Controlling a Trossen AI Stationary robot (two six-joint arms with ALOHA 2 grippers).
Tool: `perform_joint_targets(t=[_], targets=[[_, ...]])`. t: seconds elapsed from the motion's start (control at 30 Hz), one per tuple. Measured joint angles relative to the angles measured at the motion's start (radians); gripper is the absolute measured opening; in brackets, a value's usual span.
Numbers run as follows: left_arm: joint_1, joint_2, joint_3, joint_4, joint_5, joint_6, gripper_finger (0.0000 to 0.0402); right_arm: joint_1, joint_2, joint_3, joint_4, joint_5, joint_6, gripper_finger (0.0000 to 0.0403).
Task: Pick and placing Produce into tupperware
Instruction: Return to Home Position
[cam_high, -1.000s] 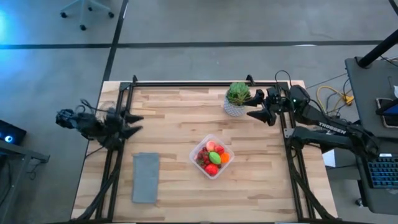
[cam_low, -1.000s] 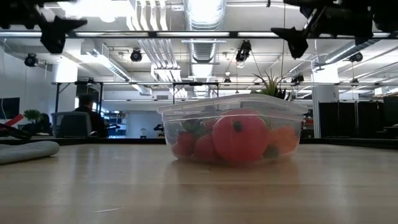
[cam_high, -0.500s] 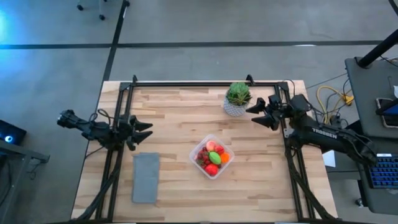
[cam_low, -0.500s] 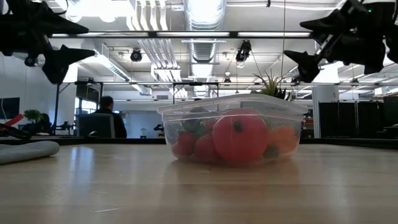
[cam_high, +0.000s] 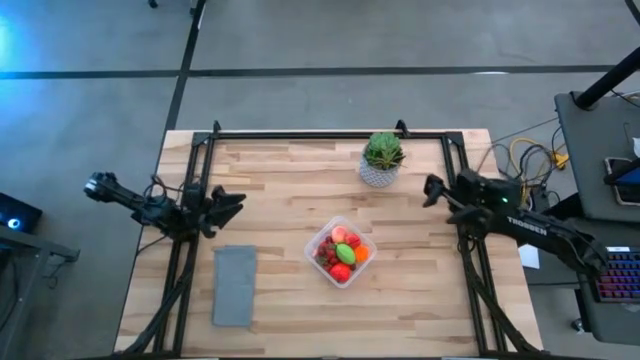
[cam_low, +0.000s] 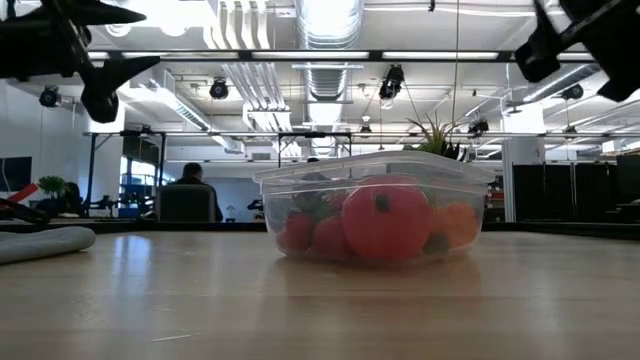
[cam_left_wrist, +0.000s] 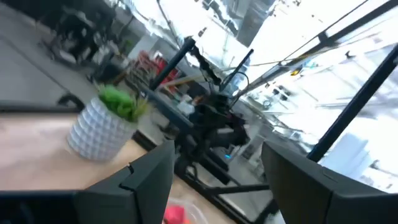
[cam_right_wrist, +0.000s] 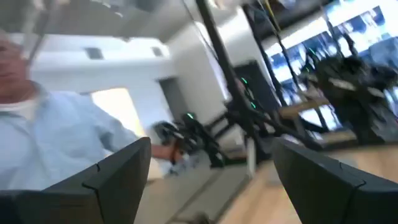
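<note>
Wooden counter (cam_high: 280, 290) with produce (cam_high: 341, 252) in a clear tupperware (cam_low: 370, 168).
Tupperware sits just right of the counter's middle. Left fingers (cam_left_wrist: 149, 180) hang parted over the left edge; right fingers (cam_right_wrist: 118, 180) are spread apart at the right edge.

Wooden table (cam_high: 280, 180): tupperware (cam_high: 309, 247), grey mat (cam_high: 234, 285), potted plant (cam_high: 381, 158)

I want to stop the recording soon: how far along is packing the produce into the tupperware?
Done: the small toy produce, red, green, orange and pink pieces, lies inside the clear plastic tupperware box; none shows loose on the light wooden table. In hand: nothing; the left gripper and right gripper hang open and empty at the table's side edges. Left: apparently only homing both grippers.
</note>
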Motion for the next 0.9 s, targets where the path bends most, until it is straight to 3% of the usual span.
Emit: perform_joint_targets(t=[0.1, 0.27, 0.47, 0.67, 0.9], targets=[[0.001, 0.074, 0.000, 0.099, -0.025, 0.063, 0.0228, 0.025, -0.099, -0.003, -0.029, 0.056, 0.049, 0.0325], [0.001, 0.175, -0.001, 0.088, -0.123, -0.032, 0.0228, 0.117, -0.223, -0.004, -0.349, 0.208, -0.112, 0.0325], [0.001, 0.268, -0.002, 0.088, -0.127, -0.148, 0.0228, 0.389, -0.287, 0.018, -0.684, 0.524, -0.370, 0.0325], [0.001, 0.284, -0.002, 0.089, -0.127, -0.161, 0.0228, 0.642, -0.261, 0.062, -0.846, 0.809, -0.558, 0.0330], [0.001, 0.285, -0.003, 0.087, -0.129, -0.087, 0.0228, 0.693, -0.261, 0.046, -0.920, 0.866, -0.632, 0.0342]])
